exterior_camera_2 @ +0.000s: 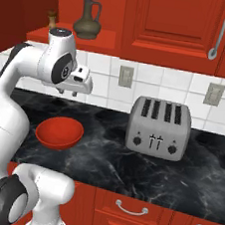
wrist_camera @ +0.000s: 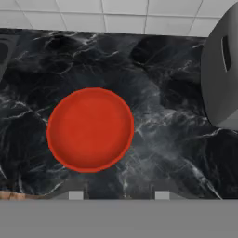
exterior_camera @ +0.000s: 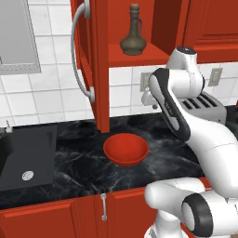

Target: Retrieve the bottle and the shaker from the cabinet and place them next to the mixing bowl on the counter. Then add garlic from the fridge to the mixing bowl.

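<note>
Bowl (wrist_camera: 90, 130) sits on the counter (wrist_camera: 176, 148) directly beneath my claw (exterior_camera_2: 67, 92), well apart from it, left of the toaster (exterior_camera_2: 158, 128). My claw is open wide, gripping nothing. Bottle (exterior_camera: 133, 31) stands upright in the open cabinet (exterior_camera: 100, 65), above the bowl.

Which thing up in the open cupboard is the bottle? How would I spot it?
Find the red cabinet on the wall with its door swung open, above the black counter where the red bowl sits. On its bottom shelf stands the bottle: olive-brown, with a fat round base, a long thin neck, a little side handle and a stopper on top. A smaller brown-topped thing stands beside it.
</note>
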You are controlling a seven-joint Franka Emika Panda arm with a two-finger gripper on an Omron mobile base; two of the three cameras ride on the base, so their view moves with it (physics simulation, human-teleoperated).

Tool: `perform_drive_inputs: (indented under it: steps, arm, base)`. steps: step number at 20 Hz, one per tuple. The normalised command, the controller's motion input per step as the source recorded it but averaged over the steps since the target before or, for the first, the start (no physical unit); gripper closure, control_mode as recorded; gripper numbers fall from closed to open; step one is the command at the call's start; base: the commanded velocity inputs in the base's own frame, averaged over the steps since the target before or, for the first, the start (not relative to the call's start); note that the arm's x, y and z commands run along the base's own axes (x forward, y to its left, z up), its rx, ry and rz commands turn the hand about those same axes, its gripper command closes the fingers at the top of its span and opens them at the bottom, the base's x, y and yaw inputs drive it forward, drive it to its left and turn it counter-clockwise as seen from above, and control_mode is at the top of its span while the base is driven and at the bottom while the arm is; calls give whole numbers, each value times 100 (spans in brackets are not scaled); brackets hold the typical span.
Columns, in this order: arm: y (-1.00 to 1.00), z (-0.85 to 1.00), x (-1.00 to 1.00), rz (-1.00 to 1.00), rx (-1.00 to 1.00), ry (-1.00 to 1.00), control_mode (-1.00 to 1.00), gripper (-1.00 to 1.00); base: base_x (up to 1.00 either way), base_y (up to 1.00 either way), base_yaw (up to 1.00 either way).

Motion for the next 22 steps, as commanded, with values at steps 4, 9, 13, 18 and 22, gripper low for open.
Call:
perform_drive_inputs:
  steps: [4,9,13,18,22]
  arm:
    - [7,25,-29,0,-6,-27,-100,-100]
    - [2,45,-38,0,-13,-46,-100,-100]
    - [23,48,-29,2,-7,-40,-100,-100]
    - [34,100,-5,1,1,-35,-100,-100]
    - [19,99,0,0,4,-18,-100,-100]
  base:
    - [0,0,0]
    - [0,0,0]
    - [0,0,0]
    - [0,0,0]
    - [0,0,0]
